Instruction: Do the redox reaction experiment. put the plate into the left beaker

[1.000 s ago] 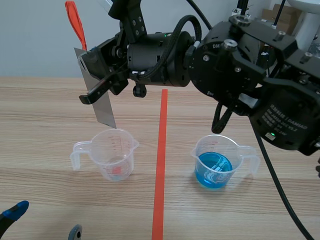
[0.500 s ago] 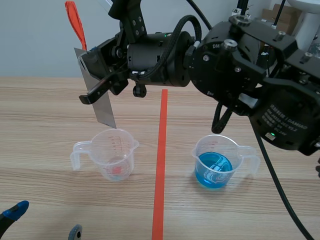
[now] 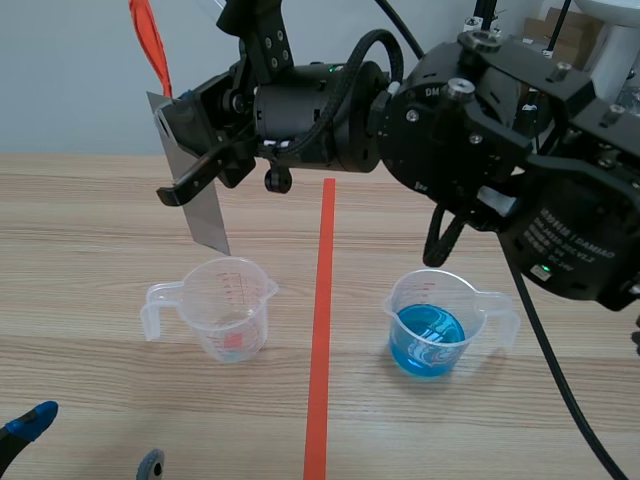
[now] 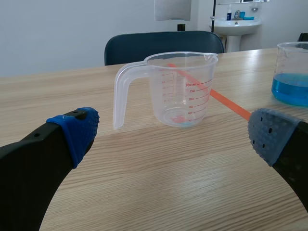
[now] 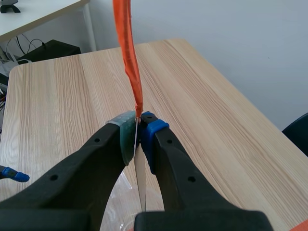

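My right gripper (image 5: 138, 131) pinched the plate (image 3: 207, 220) just above the left beaker (image 3: 225, 305), the blue-filled beaker (image 3: 430, 325) at its three o'clock, while my left gripper (image 4: 175, 134) lay spread at seven.

Light wood tabletop (image 3: 80, 210), pale wall (image 3: 60, 80) behind. Dark blue chair (image 4: 163, 44) at far edge; white sink (image 4: 237, 23) & cardboard boxes (image 3: 560, 30) in bkgd.

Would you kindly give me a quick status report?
Right gripper shut on plate, hanging over left beaker. Left gripper open, low. Nothing blocking.
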### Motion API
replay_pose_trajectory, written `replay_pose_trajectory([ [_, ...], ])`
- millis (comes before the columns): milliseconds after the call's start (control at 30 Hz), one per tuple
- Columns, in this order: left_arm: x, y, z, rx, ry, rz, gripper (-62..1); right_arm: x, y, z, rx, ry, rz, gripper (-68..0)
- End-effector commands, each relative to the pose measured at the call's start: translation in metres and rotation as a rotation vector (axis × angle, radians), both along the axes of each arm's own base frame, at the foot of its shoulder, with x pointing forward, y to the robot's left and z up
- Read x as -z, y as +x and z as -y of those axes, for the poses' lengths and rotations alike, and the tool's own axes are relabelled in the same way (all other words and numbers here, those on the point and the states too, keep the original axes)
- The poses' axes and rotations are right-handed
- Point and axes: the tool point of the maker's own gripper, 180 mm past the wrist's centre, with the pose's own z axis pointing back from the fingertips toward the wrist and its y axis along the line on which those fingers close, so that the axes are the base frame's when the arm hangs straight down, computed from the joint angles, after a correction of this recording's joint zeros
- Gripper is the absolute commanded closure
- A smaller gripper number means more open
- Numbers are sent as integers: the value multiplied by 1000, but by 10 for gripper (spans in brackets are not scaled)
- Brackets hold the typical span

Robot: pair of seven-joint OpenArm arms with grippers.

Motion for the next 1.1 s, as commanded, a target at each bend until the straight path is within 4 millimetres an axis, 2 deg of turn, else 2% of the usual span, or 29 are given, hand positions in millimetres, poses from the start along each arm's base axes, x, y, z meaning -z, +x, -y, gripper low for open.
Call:
replay_pose_trajectory([
  [0, -10, -2, -3, 1, -10, 49, -623, -17, 1, -1, -5, 48, 31, -6],
  [633, -10, -2, -3, 1, -10, 49, -623, -19, -3, -2, -21, 95, -45, -6],
  [1067, -10, -2, -3, 1, -10, 49, -623, -5, -8, -3, -30, 76, -131, -6],
])
